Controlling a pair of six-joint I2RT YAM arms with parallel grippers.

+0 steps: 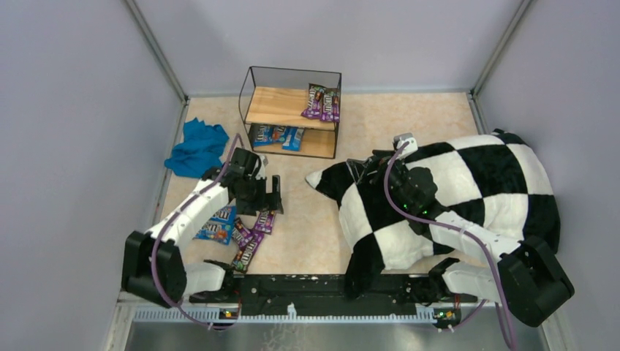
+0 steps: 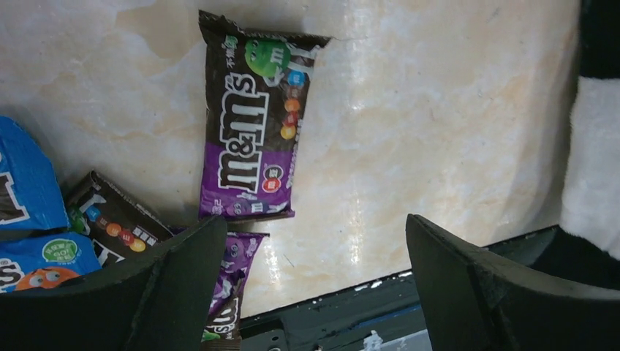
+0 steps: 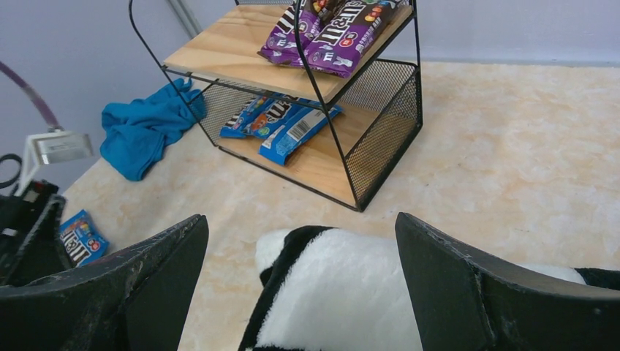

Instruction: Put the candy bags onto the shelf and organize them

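1. Near-left corner: several loose candy bags [image 1: 245, 238] not yet shelved. My left gripper [image 2: 314, 241] is spread and empty, over one purple bag [image 2: 252, 124].
2. Far edge, centre: the shelf [image 1: 281, 110] holds purple packets [image 1: 322, 102] on top and blue packets [image 1: 278, 136] below.
3. Right edge: my right gripper [image 3: 300, 241] is spread and empty above the pillow [image 1: 475, 183].

The shelf [image 1: 291, 110] stands at the far middle of the counter [image 1: 417, 124]. Purple candy bags [image 1: 322, 102] lie at the right end of its upper board, and blue candy bags [image 1: 278, 136] lie on the left half of its lower board. A crumpled teal cloth [image 1: 196, 148] lies just left of it. The left hand [image 1: 267, 205], fingers apart, hangs over a near-left cluster, with loose blue bags [image 1: 217, 224] on the left and loose purple bags [image 1: 251, 241] on the right. A checkered pillow [image 1: 468, 190] fills the right side. The right arm [image 1: 453, 230] lies across it, with the right hand [image 1: 360, 172] at the pillow's left corner.
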